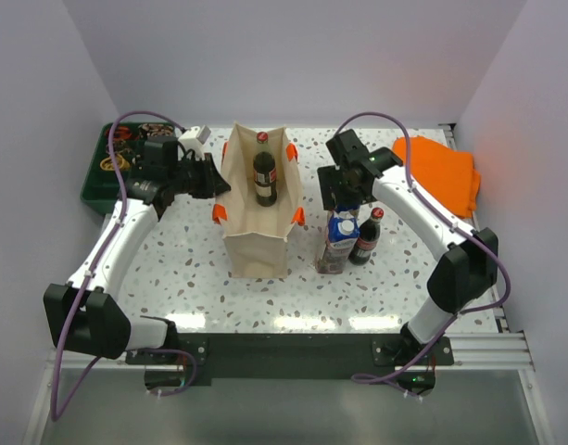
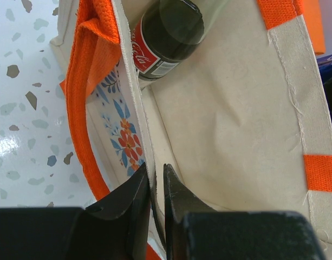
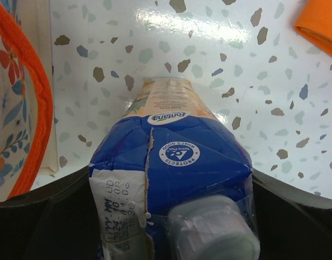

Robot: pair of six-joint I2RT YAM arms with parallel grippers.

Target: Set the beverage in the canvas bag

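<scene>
Folded orange cloth (image 1: 438, 171) far right; green tray (image 1: 94, 191) far left

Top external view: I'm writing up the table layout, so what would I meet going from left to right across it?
green tray → canvas bag → blue carton → standing cola bottle → orange cloth
</scene>
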